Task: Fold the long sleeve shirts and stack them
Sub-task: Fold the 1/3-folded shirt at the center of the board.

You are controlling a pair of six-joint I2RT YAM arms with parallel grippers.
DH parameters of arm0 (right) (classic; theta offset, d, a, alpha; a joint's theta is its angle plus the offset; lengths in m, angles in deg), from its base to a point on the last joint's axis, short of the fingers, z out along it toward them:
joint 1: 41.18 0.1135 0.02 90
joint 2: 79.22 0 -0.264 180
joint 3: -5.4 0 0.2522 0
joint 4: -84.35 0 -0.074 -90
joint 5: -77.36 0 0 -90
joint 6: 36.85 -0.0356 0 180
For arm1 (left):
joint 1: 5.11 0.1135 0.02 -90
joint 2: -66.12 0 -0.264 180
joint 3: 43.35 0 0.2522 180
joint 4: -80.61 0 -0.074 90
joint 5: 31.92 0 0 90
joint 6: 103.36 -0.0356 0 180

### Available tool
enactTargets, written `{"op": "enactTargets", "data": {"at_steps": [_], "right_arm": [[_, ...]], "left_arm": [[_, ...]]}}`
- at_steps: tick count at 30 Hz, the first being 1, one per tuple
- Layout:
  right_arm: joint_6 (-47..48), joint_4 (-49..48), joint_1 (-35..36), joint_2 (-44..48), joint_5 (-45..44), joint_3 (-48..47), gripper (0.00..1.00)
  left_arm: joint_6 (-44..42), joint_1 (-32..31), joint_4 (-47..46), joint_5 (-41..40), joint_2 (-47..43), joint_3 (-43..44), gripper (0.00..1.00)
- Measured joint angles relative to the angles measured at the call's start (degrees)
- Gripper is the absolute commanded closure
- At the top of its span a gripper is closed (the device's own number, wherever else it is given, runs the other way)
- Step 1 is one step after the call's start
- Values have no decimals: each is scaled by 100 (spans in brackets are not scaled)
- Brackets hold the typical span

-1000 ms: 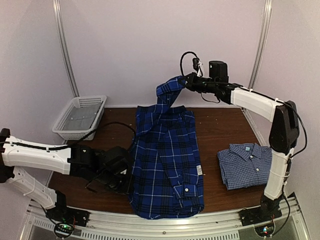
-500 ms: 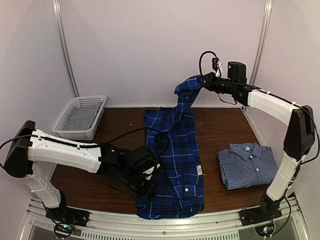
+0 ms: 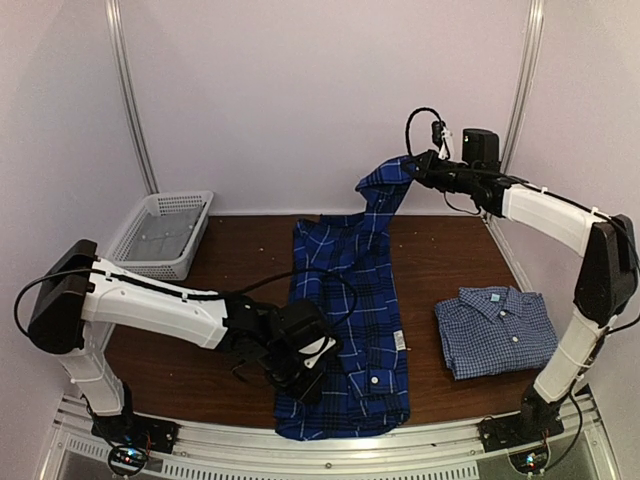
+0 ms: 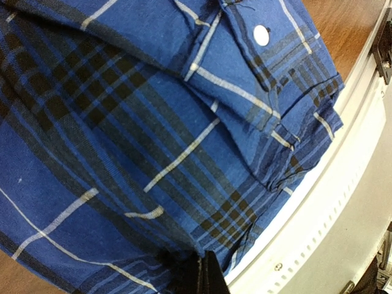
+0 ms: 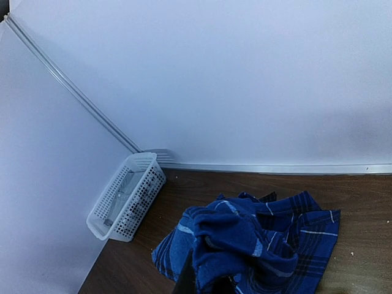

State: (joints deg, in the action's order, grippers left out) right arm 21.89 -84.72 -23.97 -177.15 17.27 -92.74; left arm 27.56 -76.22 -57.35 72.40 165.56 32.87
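Note:
The dark blue plaid shirt (image 3: 350,320) lies lengthwise down the middle of the table, its near hem at the front rail. My right gripper (image 3: 412,164) is shut on one of its sleeves and holds that sleeve up above the table's back edge; the bunched cloth (image 5: 245,245) hangs from the fingers. My left gripper (image 3: 310,362) is shut on the shirt's left side near the front, the cloth (image 4: 153,141) filling its view, and the side is folded over toward the right. The pale small-check shirt (image 3: 495,330) lies folded at the right.
A white mesh basket (image 3: 160,233) stands at the back left corner, also in the right wrist view (image 5: 125,196). The white perforated front rail (image 4: 324,214) runs right beside the plaid shirt's hem. Walls close the back and sides.
Both arms moved right. The left gripper dragged the shirt's left side over toward the middle, narrowing the shirt. The right gripper carried the raised sleeve to the right.

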Motion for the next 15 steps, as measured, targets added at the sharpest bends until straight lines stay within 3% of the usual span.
{"op": "enactTargets", "data": {"at_steps": [11,15], "right_arm": [[52,-118,-37,494,-177,518,100],[85,-127,-74,514,-195,680,100]], "left_arm": [[-9,0,-175,144,66,0,96],[-42,0,-188,210,83,-24,82]]}}
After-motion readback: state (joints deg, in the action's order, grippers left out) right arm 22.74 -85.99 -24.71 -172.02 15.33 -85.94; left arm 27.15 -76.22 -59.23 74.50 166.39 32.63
